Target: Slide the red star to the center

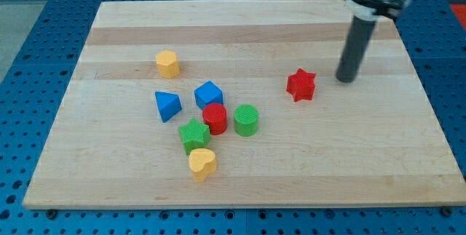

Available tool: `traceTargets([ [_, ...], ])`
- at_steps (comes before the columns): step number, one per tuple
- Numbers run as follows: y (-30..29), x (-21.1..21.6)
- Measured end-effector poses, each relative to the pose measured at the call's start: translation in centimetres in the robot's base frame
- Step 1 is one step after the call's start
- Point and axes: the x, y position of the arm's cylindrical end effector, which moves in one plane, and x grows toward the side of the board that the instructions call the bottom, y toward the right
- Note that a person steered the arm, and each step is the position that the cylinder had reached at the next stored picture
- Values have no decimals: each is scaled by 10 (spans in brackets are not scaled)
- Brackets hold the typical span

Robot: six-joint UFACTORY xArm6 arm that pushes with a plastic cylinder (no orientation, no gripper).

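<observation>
The red star lies on the wooden board, right of the middle. My tip stands just to the star's right, a little toward the view's top, with a small gap between them. The dark rod rises from the tip toward the view's top right corner.
A cluster sits left of the middle: a blue triangle, a blue cube, a red cylinder, a green cylinder, a green star and a yellow heart. A yellow hexagon stands apart at upper left.
</observation>
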Motion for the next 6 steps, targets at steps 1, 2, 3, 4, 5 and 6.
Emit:
traceTargets([
  [1, -91, 43],
  [2, -135, 25],
  [3, -28, 50],
  [4, -7, 25],
  [5, -16, -11],
  [6, -100, -10],
])
